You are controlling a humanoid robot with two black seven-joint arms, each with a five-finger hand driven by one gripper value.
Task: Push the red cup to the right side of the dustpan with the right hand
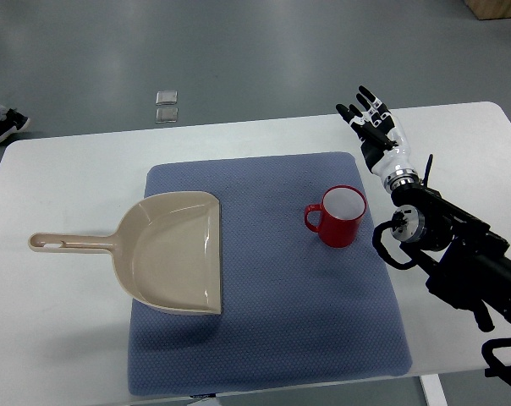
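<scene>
A red cup point(342, 217) with a white inside stands upright on the blue mat point(268, 330), its handle pointing left. A beige dustpan point(173, 251) lies on the mat's left part, its handle reaching left onto the white table. The cup sits to the right of the dustpan with a gap between them. My right hand point(370, 118) is raised beyond the cup, near the table's far edge, with its fingers spread and nothing in them. It is not touching the cup. The black right forearm point(458, 254) comes in from the lower right.
The white table point(61, 338) carries the mat. Two small clear squares point(166, 106) lie on the grey floor beyond the table. A person's shoes point(0, 123) show at the left edge.
</scene>
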